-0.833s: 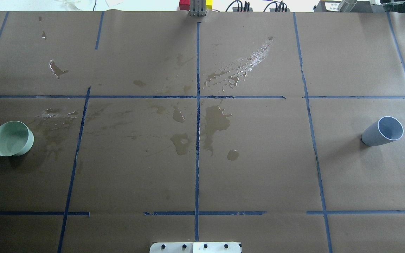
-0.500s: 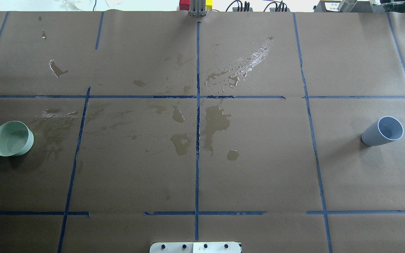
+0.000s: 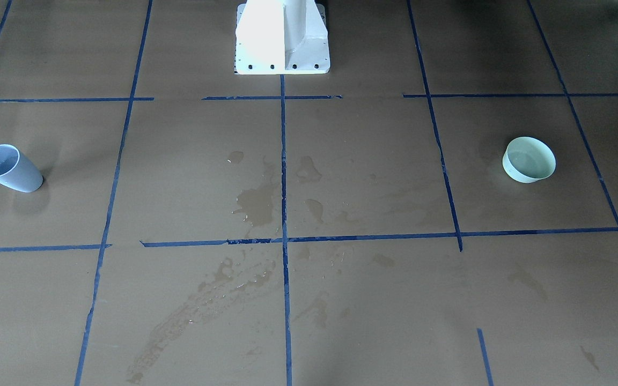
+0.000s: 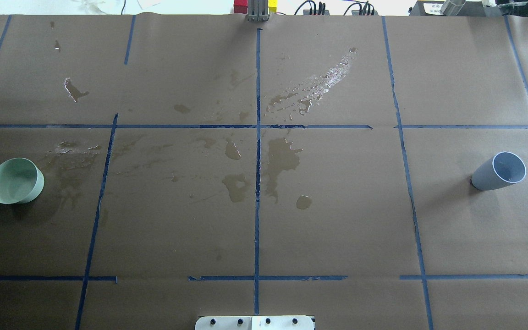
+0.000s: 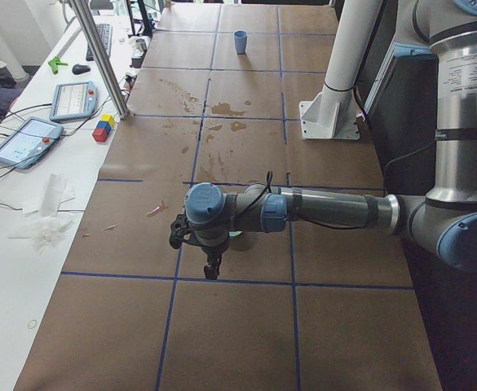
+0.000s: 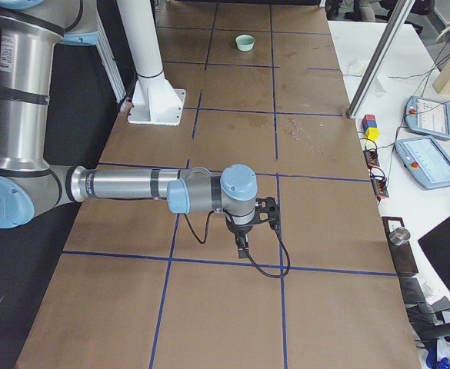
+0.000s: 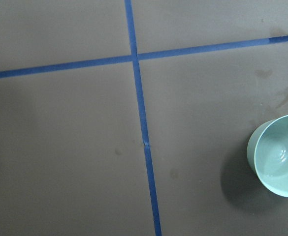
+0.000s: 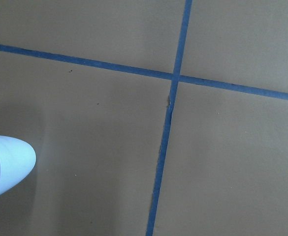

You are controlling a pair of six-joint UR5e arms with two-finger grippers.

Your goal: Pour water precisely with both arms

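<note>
A pale green bowl [image 4: 15, 180] stands at the table's left end, and a grey-blue cup [image 4: 498, 171] stands at the right end. Water [image 7: 280, 156] shows as a faint sheen inside the bowl [image 7: 276, 155] in the left wrist view. The left arm [image 5: 328, 212] reaches over the table near the bowl, its gripper [image 5: 211, 270] pointing down; I cannot tell its state. The right arm [image 6: 132, 184] reaches out at the cup's end with its gripper [image 6: 242, 250] pointing down, state unclear. The right wrist view catches the cup's edge [image 8: 8, 164].
Wet puddles [image 4: 282, 158] and a glossy streak [image 4: 323, 85] mark the brown paper around the middle. The white pedestal [image 3: 282, 37] stands at the robot's edge. Tablets [image 5: 26, 138], coloured blocks [image 5: 103, 128] and a metal pole [image 5: 99, 57] line the far side.
</note>
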